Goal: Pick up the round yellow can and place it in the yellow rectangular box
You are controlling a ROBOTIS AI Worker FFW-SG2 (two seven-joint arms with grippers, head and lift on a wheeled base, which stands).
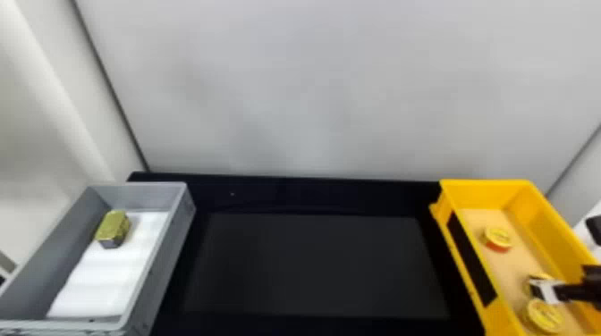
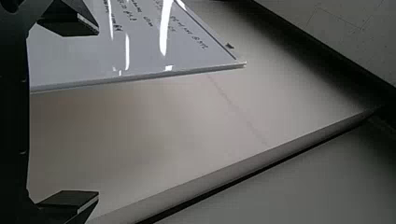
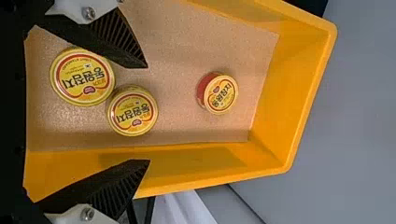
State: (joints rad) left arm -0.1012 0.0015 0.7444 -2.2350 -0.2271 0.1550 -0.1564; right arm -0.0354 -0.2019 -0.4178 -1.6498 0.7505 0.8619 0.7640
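Round yellow cans [image 3: 133, 112] lie lower right in the head view. Handwriting covers a whiteboard [image 2: 140, 51], left wrist view's upper left. The yellow rectangular box [image 1: 485, 192] contains the cans. Right gripper [image 1: 559, 291] and left gripper [image 2: 98, 113] gape wide, gripping nothing. Dark lettering marks red-ringed labels [image 3: 84, 77].

A lab or workshop, by its look, though which of the two cannot be told; smooth pale-grey wall panels [image 1: 313, 89] stand behind a flat black surface [image 1: 313, 196]; an open grey plastic crate [image 1: 166, 263] and an open yellow rectangular plastic box [image 1: 487, 193] sit at its sides; the left wrist view shows a glossy whiteboard [image 2: 88, 58] with dark handwriting.
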